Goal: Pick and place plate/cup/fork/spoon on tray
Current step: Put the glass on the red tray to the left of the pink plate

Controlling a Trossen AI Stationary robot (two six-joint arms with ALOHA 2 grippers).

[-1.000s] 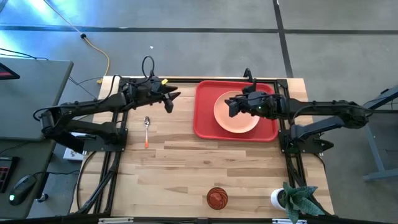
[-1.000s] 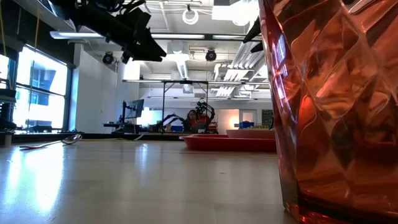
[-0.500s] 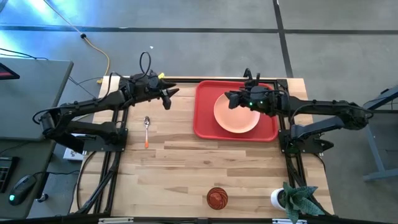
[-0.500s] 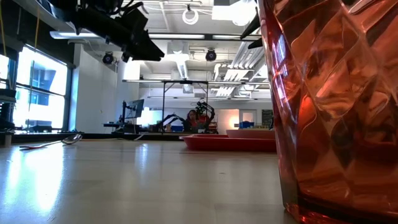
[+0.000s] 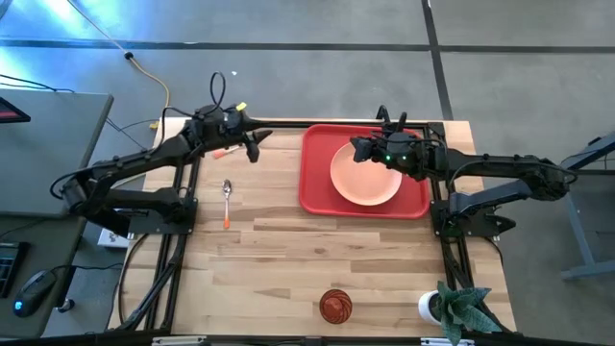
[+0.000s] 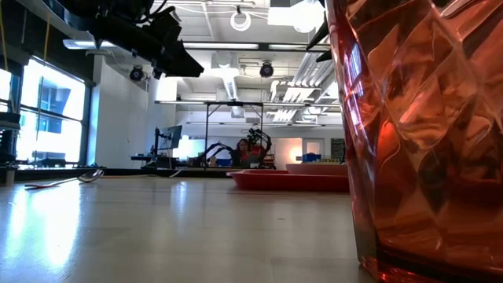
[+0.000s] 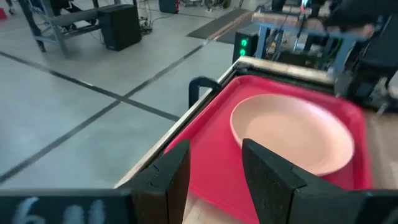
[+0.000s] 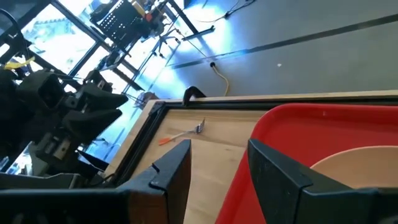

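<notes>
No text, label, brand, number or sign can be read in any view. Pale, blurred marks sit on the dark bar at the edge of the left wrist view, too smeared to make out.

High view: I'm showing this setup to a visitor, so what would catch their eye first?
The bright red tray at the table's far right, with the peach plate already on it, stands out first. The right end effector hovers open over the plate's far-left edge. In the low view, the red-orange cup looms at the near edge, filling the picture's right side.
</notes>
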